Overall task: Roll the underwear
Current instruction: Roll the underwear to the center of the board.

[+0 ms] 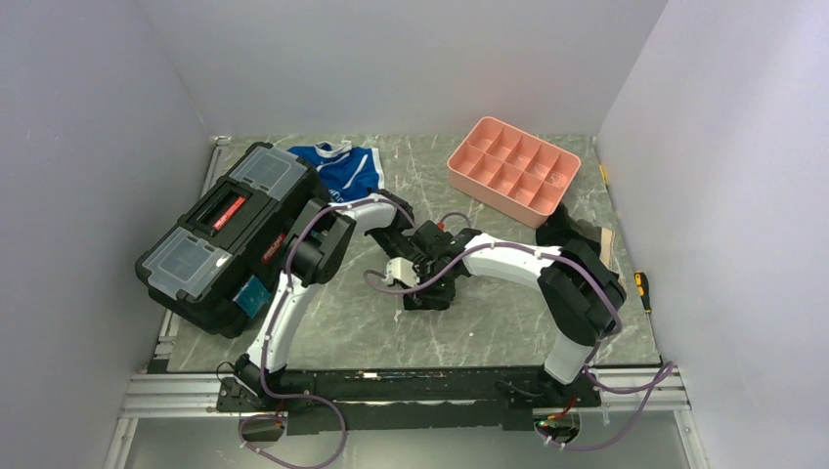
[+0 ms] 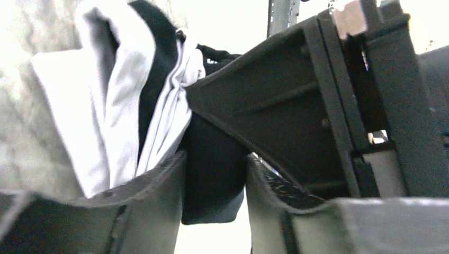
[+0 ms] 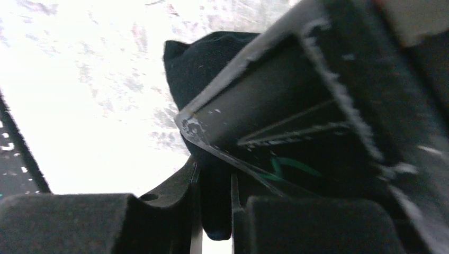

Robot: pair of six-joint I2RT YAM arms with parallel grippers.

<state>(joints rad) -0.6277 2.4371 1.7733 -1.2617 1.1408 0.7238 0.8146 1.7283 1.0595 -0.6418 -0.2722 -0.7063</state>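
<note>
The underwear (image 1: 428, 297) is a bunched black bundle at the middle of the table, held by the right gripper. In the left wrist view, my left gripper (image 2: 214, 159) is open around a fold of the black underwear (image 2: 212, 174), with its white stripes (image 2: 116, 106) bunched to the left. In the right wrist view, my right gripper (image 3: 212, 172) is shut on a thin black fold of the underwear (image 3: 196, 63). In the top view, the left gripper (image 1: 422, 256) and the right gripper (image 1: 437, 281) meet tip to tip. Most of the fabric is hidden by the fingers.
A black toolbox (image 1: 230, 234) sits at the left. Blue-and-white briefs (image 1: 342, 168) lie at the back beside it. A pink tray (image 1: 513, 168) with compartments stands at the back right. A yellow-and-black tool (image 1: 640, 286) lies at the right edge. Grey walls enclose three sides.
</note>
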